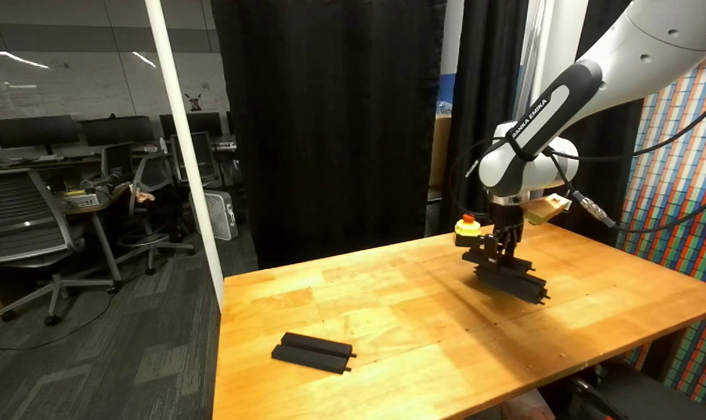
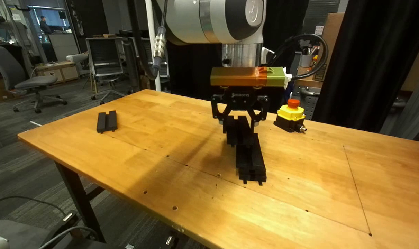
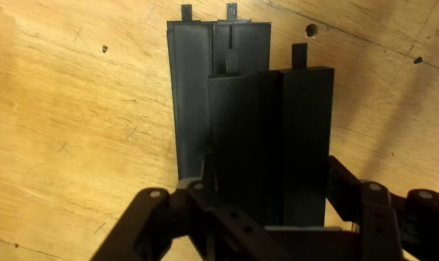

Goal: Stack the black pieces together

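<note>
One black piece (image 3: 270, 141) is pinched in our jaws, out of line with the stack (image 2: 251, 162) below; we should square its edges before lowering. Another black piece (image 1: 312, 356) lies well apart on the bench (image 1: 382, 303).

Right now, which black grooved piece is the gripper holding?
The upper grooved piece, clamped across its sides by the gripper. The black stack lower down and the lone black piece lying apart are ungripped.
</note>
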`<state>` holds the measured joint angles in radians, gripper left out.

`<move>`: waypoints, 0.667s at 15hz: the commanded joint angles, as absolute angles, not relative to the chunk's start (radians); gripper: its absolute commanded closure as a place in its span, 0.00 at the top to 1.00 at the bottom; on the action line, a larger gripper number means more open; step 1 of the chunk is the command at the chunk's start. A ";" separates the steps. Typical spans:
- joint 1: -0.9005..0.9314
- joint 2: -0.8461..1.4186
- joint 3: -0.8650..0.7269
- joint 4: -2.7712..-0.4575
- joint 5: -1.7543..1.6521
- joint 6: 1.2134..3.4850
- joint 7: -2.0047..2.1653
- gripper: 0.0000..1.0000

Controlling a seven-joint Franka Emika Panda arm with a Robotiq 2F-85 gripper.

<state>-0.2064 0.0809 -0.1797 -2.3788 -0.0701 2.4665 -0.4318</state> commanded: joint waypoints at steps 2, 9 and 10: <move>-0.233 0.049 -0.192 -2.431 -0.052 2.549 -0.502 0.47; -0.255 0.054 -0.187 -2.470 0.027 2.617 -0.578 0.47; -0.255 0.052 -0.187 -2.475 0.038 2.619 -0.584 0.47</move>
<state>-0.2473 0.0812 -0.1901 -2.4447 -0.0077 2.5850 -0.5423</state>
